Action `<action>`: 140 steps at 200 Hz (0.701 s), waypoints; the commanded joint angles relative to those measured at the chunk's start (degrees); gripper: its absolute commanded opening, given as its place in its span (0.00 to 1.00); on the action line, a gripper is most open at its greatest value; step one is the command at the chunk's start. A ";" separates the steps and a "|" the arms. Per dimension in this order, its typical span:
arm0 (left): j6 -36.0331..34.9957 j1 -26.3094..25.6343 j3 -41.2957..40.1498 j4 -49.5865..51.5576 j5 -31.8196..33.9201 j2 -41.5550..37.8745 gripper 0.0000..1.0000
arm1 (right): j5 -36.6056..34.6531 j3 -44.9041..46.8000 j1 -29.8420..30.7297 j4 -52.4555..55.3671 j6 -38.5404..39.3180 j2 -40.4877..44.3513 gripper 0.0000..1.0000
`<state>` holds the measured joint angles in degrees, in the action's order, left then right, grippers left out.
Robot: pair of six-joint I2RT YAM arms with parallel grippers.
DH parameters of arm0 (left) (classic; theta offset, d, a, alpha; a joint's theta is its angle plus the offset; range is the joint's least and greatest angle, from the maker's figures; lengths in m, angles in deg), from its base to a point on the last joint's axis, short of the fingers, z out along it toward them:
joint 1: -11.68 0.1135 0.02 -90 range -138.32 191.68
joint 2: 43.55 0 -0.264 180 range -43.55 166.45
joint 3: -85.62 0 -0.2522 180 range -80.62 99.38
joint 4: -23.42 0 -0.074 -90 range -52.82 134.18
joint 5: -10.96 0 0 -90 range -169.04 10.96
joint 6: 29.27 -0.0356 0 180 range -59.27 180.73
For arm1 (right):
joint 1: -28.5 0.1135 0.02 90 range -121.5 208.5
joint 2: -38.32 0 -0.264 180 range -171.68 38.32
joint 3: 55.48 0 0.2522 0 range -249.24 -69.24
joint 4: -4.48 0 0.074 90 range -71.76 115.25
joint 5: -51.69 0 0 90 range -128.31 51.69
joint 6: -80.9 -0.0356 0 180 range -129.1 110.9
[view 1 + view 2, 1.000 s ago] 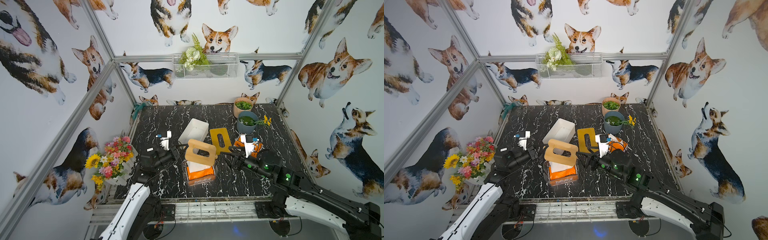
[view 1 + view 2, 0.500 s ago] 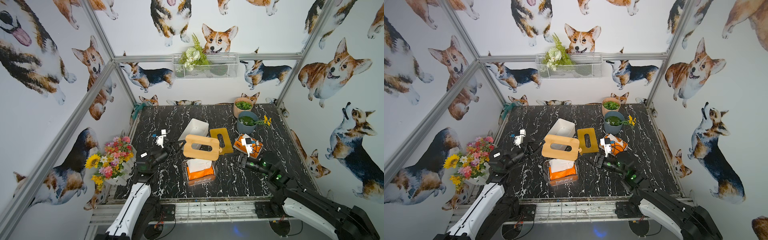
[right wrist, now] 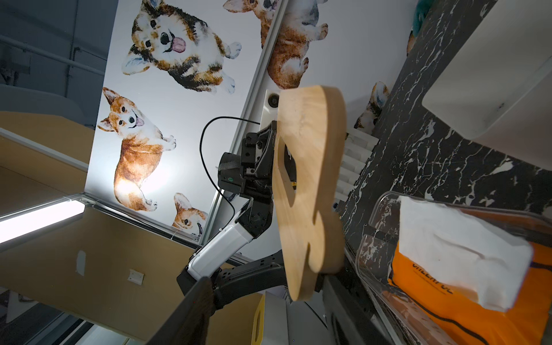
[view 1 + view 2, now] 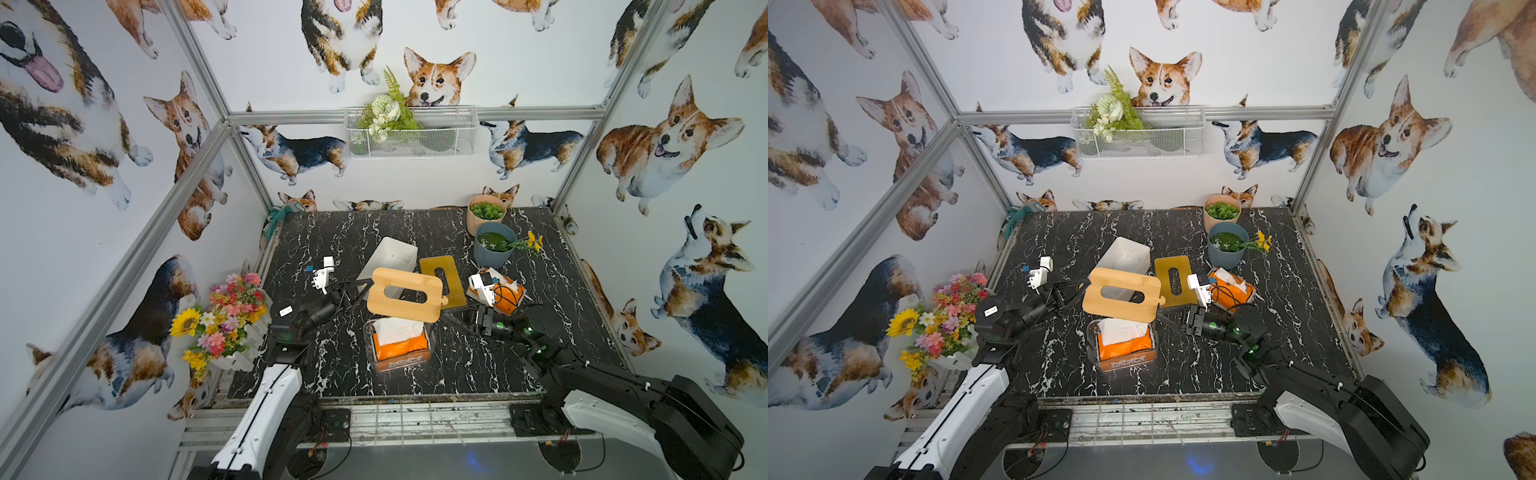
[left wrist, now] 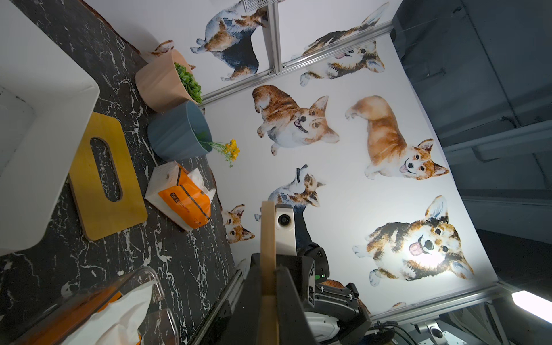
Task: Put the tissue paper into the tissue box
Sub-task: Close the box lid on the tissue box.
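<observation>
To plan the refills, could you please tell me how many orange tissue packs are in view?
2. The boxed pack sits in the clear tissue box; the loose pack lies on the table by the blue pot. None appears hidden.

The left arm (image 4: 266,405) and right arm (image 4: 602,417) each have a glossy white lower link under matte black joints. Each wrist carries a boxy white camera (image 4: 322,274). Green lights (image 4: 528,330) glow on the right arm; a white label (image 4: 285,311) and a thin black cable (image 3: 201,149) mark the left.

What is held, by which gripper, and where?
Left gripper clamps the pale wooden slotted lid by its short edge; right gripper, open, straddles the other end.
</observation>
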<state>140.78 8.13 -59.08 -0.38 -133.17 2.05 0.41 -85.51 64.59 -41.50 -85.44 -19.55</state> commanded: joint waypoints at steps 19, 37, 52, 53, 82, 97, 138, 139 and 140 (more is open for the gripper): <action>0.25 -0.71 0.88 -3.22 -1.00 0.08 0.00 | -2.15 -1.62 0.11 -6.55 -0.58 -2.27 0.53; 0.11 -1.06 0.65 -3.22 -0.89 0.13 0.00 | -2.31 -2.42 0.11 -7.97 -0.76 -3.55 0.48; 0.02 -1.25 0.52 -3.22 -0.88 0.11 0.00 | -2.66 -2.62 0.11 -9.34 -1.24 -4.55 0.41; -0.03 -1.31 0.43 -3.22 -0.89 0.15 0.00 | -2.67 -2.62 0.07 -9.38 -1.30 -4.59 0.41; -1.95 -1.29 0.11 -0.74 -0.54 -0.18 0.00 | -2.88 -2.89 0.11 -9.43 -1.69 -5.63 0.21; -3.90 -1.31 0.17 1.39 -0.41 -0.49 0.03 | -3.03 -2.71 0.07 -8.38 -1.45 -5.85 0.12; -14.31 -1.33 2.34 13.15 0.94 -2.73 0.47 | -2.07 -3.74 -1.06 0.92 0.97 -5.42 0.00; -14.57 -1.30 2.44 13.45 0.99 -2.77 0.48 | -1.94 -3.75 -1.09 1.15 1.03 -5.42 0.00; -14.88 -1.29 2.54 13.77 1.06 -2.78 0.50 | -1.87 -3.76 -1.15 1.40 1.11 -5.42 0.00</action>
<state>134.27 6.79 -57.94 5.67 -132.79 0.24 -2.34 -88.22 64.29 -43.66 -86.79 -25.38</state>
